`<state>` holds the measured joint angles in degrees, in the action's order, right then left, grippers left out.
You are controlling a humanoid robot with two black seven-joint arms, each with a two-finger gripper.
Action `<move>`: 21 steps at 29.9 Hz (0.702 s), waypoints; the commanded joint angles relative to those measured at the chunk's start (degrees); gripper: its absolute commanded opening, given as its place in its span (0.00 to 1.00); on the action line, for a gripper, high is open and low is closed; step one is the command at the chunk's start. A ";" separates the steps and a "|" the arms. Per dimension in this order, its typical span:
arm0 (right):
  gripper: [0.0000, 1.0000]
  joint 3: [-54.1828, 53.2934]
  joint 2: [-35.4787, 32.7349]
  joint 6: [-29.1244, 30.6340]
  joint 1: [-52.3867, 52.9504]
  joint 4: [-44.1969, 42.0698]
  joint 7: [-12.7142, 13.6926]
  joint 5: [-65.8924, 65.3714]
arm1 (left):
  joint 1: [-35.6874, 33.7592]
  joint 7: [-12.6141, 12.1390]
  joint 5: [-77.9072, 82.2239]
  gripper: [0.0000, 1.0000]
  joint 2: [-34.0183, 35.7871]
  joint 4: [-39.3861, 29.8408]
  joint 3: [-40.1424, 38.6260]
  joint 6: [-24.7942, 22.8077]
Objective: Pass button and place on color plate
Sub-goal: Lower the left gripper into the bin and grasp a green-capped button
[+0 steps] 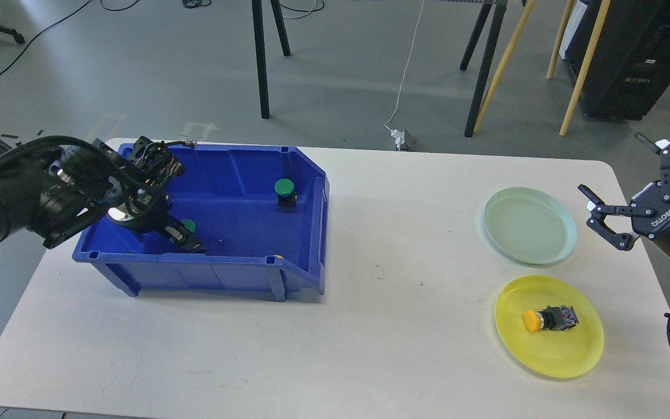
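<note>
Black left arm enters at 9 o'clock and dips into the blue bin (242, 273) on the left half of the white table (370, 349). Left gripper (186, 237) is down at the bin floor near the front wall, at 7 o'clock inside the bin, fingers around a green button (188, 226) whose cap shows just above them; jaws look clenched on it, though wrist and cabling hide part of the grasp. Second green button (284, 193) stands upright at 2 o'clock inside the bin, near the right wall, well apart from the gripper. Table centre bare. Right side: pale green plate (530, 244) at 3 o'clock of the table, nothing on it. Yellow plate (550, 358) just below it at 4 o'clock, near but not touching. Yellow button (549, 319) lies on its side on the yellow plate, yellow cap pointing to 9 o'clock, dark body toward 3. Right gripper (601, 224) hangs at the far right edge, just beside the green plate's right rim, fingers spread apart, released, holding nothing. Grey floor, stand legs and cable beyond the table at 12 o'clock.
</note>
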<state>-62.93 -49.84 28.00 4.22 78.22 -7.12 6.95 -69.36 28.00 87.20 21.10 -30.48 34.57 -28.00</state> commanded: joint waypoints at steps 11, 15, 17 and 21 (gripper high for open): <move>1.00 0.00 -0.08 0.00 -0.44 0.00 -0.09 0.00 | -0.78 0.00 0.08 0.06 -0.01 -0.90 -0.65 0.00; 1.00 -0.09 0.00 0.00 -0.44 0.00 -0.35 0.00 | -2.70 0.00 -0.10 0.06 1.57 -4.75 -1.96 0.00; 1.00 -0.09 -0.08 0.00 -0.44 0.00 -0.35 0.00 | -5.86 0.00 -0.36 0.06 3.85 -8.61 -3.63 0.00; 1.00 -0.17 0.01 0.00 -0.44 0.00 -0.44 -0.09 | -11.49 0.00 -0.71 0.06 11.22 -19.67 -11.87 0.00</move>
<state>-63.02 -49.88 28.00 3.78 78.22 -7.52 6.94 -77.16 27.97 86.72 27.39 -42.70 28.50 -28.00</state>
